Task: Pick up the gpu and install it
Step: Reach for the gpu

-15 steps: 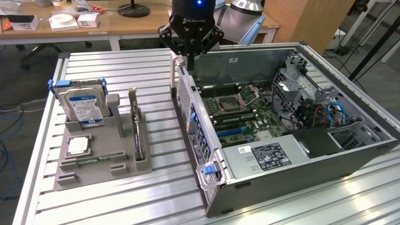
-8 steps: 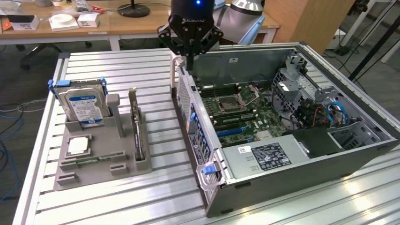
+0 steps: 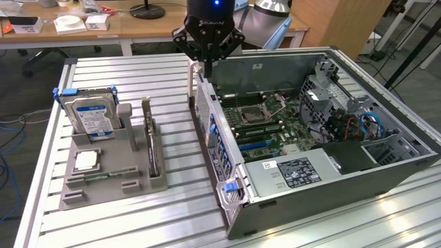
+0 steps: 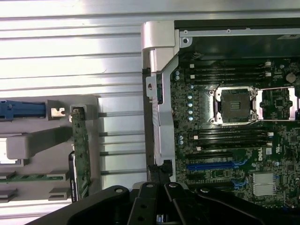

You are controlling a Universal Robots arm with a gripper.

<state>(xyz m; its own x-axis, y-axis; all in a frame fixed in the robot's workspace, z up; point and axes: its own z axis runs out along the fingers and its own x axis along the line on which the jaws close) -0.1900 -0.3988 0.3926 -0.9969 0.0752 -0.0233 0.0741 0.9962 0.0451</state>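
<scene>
The gripper point(image 3: 201, 70) is black, with angular linked arms. Its two slim fingers are pressed together and hold nothing. It hangs over the rear wall of the open computer case point(image 3: 386, 170), above the edge where the grey perforated metal panel stands. The gpu point(image 3: 152, 150) is not in the case. It stands on its long edge in a slot of the matte grey holder point(image 3: 131, 155), on the exterior view's left, well apart from the gripper. It is a thin flat card, and in the wrist view its narrow green edge point(image 4: 80, 150) shows small components, with a silver bracket at one end. In the same holder a thick silver hard drive point(image 3: 93, 114) with a blue label stands upright in a blue frame, and a small square silver processor chip point(image 3: 86, 161) lies flat. Inside the case the green motherboard point(image 3: 269, 124) has an empty square socket, dark long slots and one blue slot. Everything rests on a table point(image 3: 138, 72) of ribbed aluminium profiles.
</scene>
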